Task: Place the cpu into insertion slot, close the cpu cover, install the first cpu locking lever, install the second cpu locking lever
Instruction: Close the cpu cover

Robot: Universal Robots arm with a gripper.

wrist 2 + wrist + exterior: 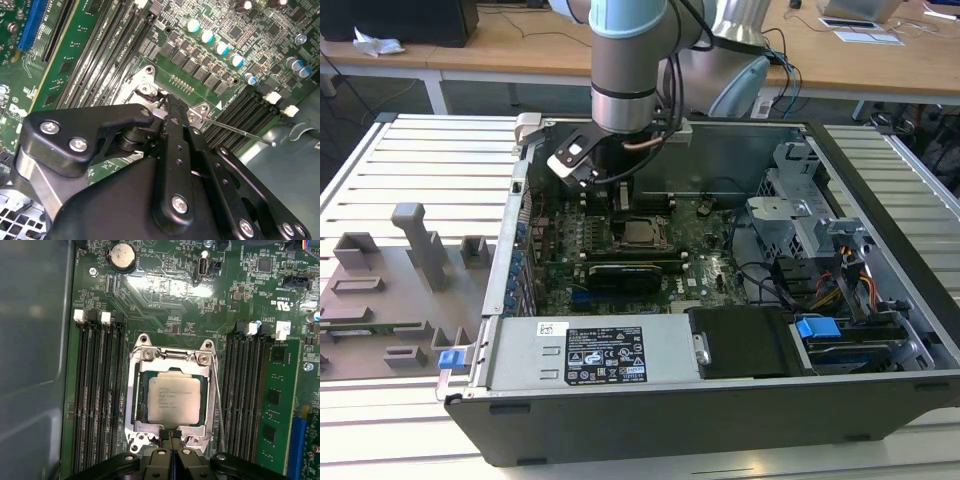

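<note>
1. The cpu lies flat in its socket near the middle of the motherboard, its dull silver top facing up. In the exterior view it sits in the half of the board nearer the case's far wall.
2. The cpu cover is down over the chip. Its silver frame surrounds the metal top, which shows through the central opening.
3. A thin locking lever runs along one side of the cover, angling slightly away from the frame. In the second wrist view a thin lever rod reaches out over the memory slots.
4. The gripper is closed, its black fingertips pressed together with nothing seen between them. It sits at the middle tab of the cover's edge, and I cannot tell whether it touches. It also shows at the socket's edge in the second wrist view and low inside the case in the exterior view.
5. Banks of black memory slots flank the socket on two sides.
6. The open computer case lies on a slatted metal table.
</note>
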